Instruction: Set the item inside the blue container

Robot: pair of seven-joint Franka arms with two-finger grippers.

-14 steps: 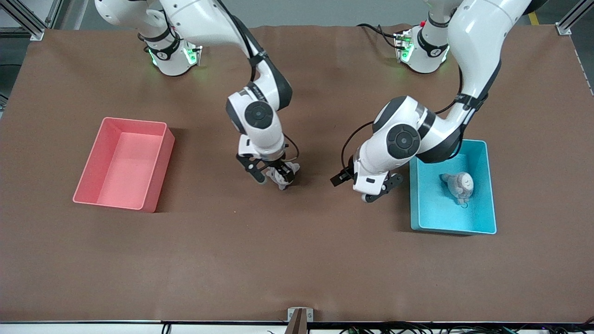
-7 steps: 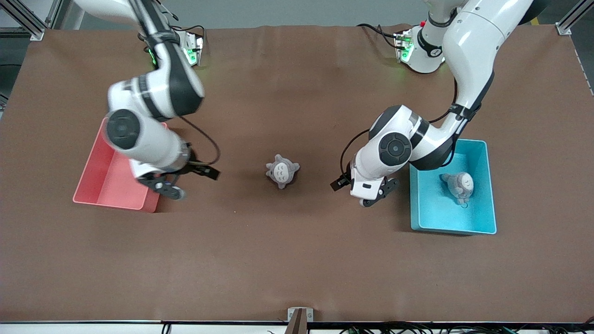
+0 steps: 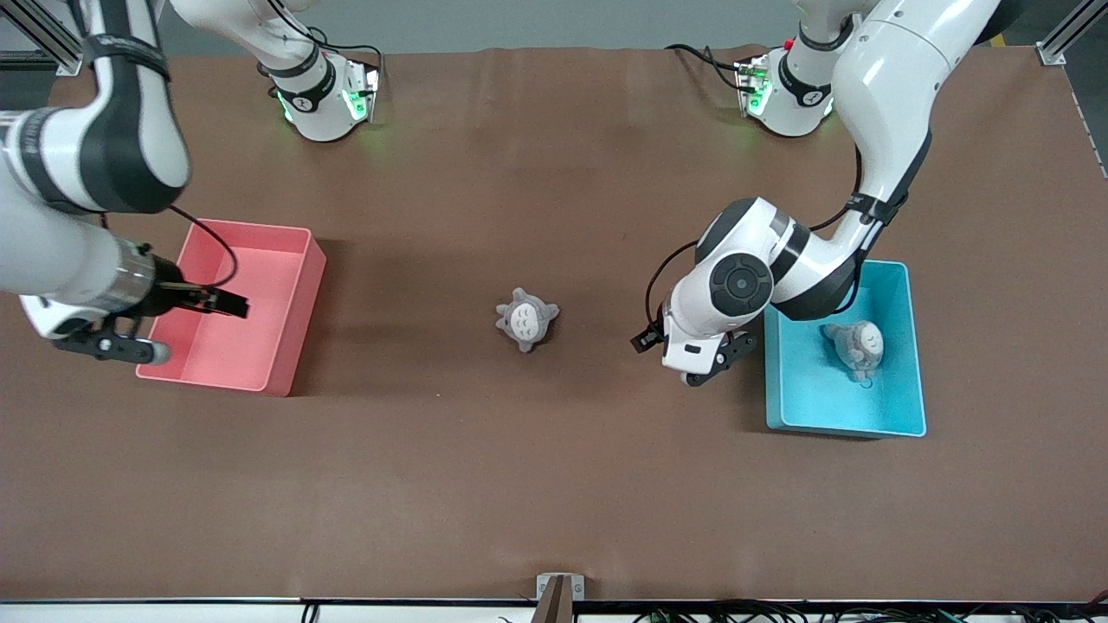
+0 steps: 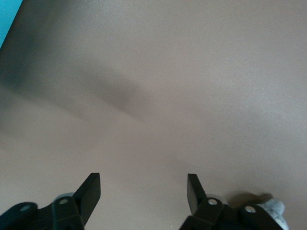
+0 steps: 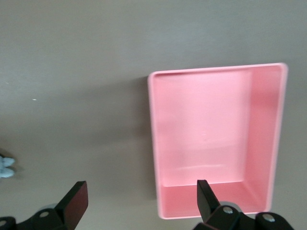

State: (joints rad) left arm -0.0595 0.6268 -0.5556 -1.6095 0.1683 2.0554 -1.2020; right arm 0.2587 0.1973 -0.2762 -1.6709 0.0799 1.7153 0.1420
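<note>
While empty, left tool (image 3: 711, 363) and right tool (image 5: 139, 201), fingers apart.

A robotics lab: two white Franka arms bolted to a brown-covered table (image 3: 554, 484), aluminium framing rails (image 3: 52, 35) at the corners, bundled cables (image 3: 779, 614) along the edge.

Plush toy (image 3: 526, 318) (fuzzy), matt brown tbl cover (image 3: 554, 484).

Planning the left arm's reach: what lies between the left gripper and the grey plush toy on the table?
Nothing: in the front view only bare brown mat runs from the left gripper, jaws open beside the blue container, to the grey plush toy.
</note>
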